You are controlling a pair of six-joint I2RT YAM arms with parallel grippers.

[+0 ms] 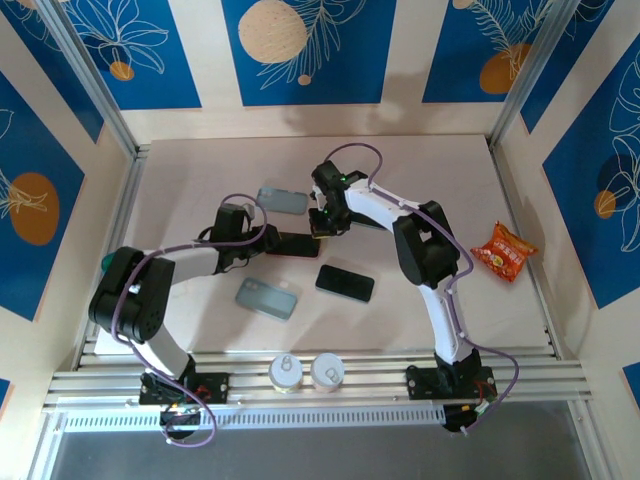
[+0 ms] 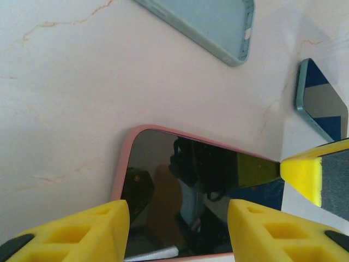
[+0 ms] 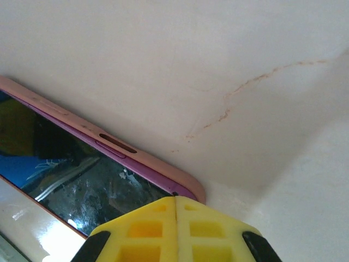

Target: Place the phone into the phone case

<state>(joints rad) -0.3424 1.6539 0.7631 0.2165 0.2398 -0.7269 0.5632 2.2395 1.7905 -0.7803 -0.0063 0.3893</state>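
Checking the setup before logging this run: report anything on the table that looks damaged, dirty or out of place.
The crumpled orange snack packet lies near the right edge of the pale table, unrelated to the task. The screen of the black phone in the pink case looks smudged and streaked in the right wrist view.

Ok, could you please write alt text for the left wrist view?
A phone in a pink case lies on a pale marble table, under the open yellow left end effector. The right end effector touches its right edge. An empty grey-blue case lies beyond it.
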